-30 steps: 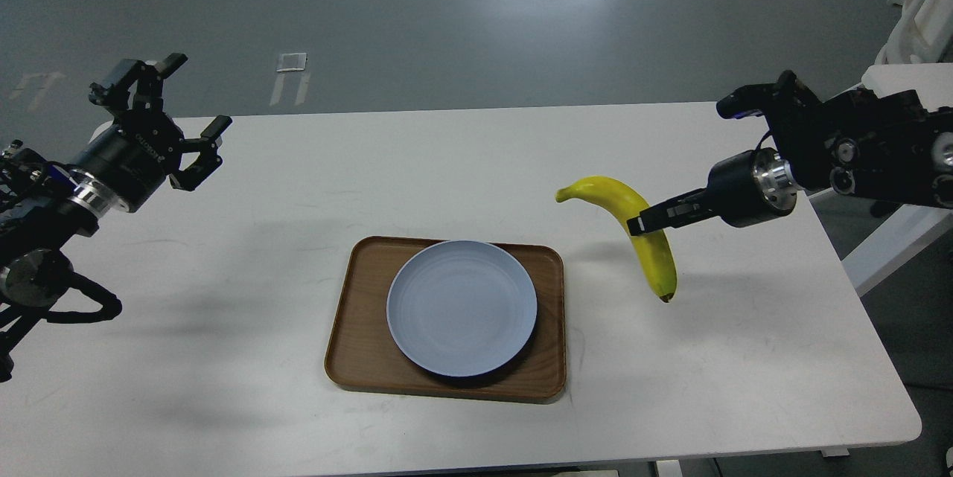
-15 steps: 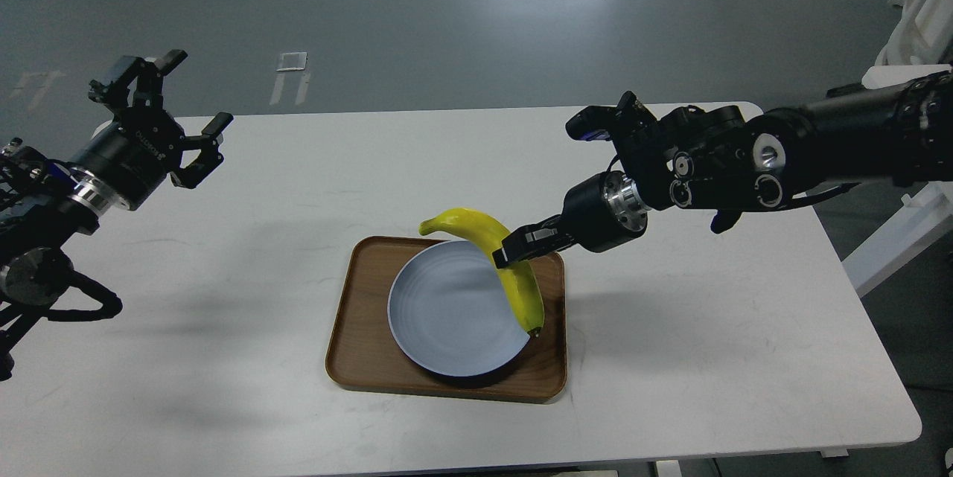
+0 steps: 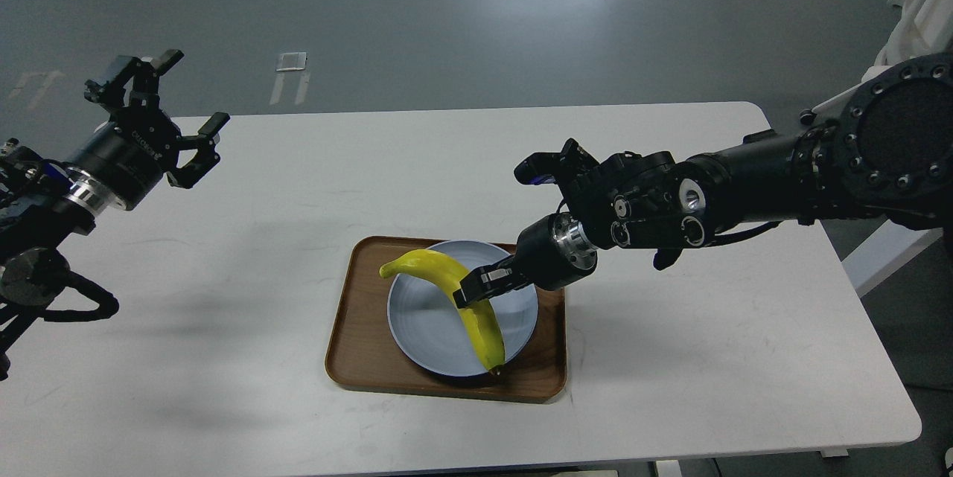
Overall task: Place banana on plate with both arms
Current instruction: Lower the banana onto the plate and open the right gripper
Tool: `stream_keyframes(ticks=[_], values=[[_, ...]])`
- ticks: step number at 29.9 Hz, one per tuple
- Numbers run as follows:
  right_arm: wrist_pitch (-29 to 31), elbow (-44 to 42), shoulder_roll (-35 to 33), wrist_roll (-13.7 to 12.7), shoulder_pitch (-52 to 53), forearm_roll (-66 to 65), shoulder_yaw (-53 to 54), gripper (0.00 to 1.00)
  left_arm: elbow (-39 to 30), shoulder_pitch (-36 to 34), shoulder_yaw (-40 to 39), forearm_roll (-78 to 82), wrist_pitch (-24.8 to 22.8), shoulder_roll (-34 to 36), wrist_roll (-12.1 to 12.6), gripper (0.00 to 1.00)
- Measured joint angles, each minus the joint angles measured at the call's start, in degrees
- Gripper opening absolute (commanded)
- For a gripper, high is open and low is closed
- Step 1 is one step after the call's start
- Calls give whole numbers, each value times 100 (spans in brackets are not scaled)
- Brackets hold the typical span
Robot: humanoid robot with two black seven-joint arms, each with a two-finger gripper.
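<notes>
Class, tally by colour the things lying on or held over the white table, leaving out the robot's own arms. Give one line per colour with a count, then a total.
Yellow: 1, the banana, held in the right gripper.
Blue-grey: 1, the plate.
Brown: 1, the tray.
Total: 3

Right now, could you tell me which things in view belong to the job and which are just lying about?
Job: banana, held by the right gripper; plate; left gripper, open and idle.

Lying about: tray under the plate; table.
</notes>
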Motion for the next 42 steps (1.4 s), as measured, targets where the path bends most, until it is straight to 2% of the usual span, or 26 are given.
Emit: stream_keyframes(ticks=[4,7,9,12,13,15,17,22,27,33,42], values=[[0,-89,1,0,-69,4,0,34,0,4,0,0,0,8,0,98],[-1,-136,1,0,-110,5,0,43,0,13,0,0,0,8,0,98],[-3,-186,1,0,-158,5,0,55,0,29,0,0,0,8,0,98],[-14,-285,1,1,-246,5,0,62,0,37,0,0,0,16,0,98],[-22,-306,1,1,-264,5,0,67,0,42,0,0,0,29,0,98],[-31,-325,1,1,-278,5,0,84,0,44,-1,0,0,54,0,98],[-33,-337,1,1,-282,5,5,96,0,45,-5,0,0,68,0,98],[-28,-422,-91,1,-280,69,173,99,0,45,-8,0,0,78,0,98],[-44,-558,-883,2,-451,278,919,99,9,54,-8,0,0,49,0,98],[-125,-706,-2049,1,-1658,328,3180,99,22,70,-8,0,0,-93,0,98],[-103,-899,-2519,1,-3812,1514,6185,100,183,81,-7,0,0,-475,0,98]])
